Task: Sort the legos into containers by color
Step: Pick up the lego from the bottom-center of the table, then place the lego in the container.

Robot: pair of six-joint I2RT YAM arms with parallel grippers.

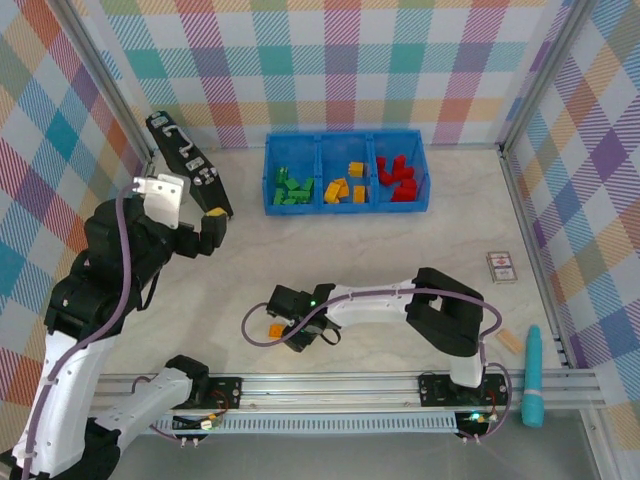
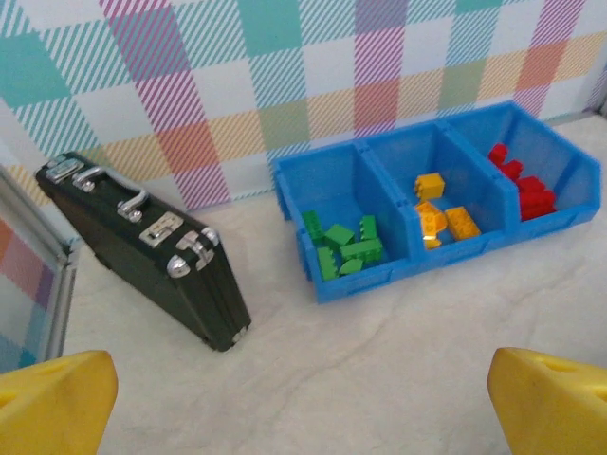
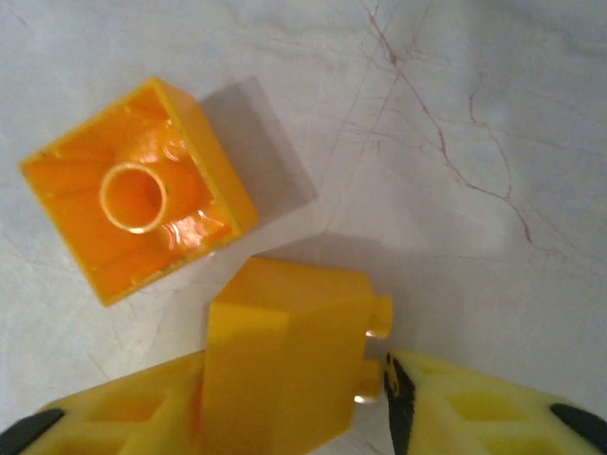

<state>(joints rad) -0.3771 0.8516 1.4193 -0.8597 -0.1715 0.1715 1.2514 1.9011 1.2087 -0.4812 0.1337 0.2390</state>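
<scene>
Yellow lego [image 3: 285,370], lying on its side on the marbled table [image 3: 455,142], is pinched between the fingers of the right gripper [image 3: 294,393], toward the near middle of the table. An orange lego [image 3: 133,190] rests upside down just beside it. The blue bin [image 1: 345,208] stands well apart by the far wall, its three compartments holding green, yellow-orange and red bricks. The left gripper [image 2: 303,408] hovers with its fingers spread wide, holding nothing. One finger seems to press on the studs, so the brick could twist and slip free on lifting, or knock its neighbour.
</scene>
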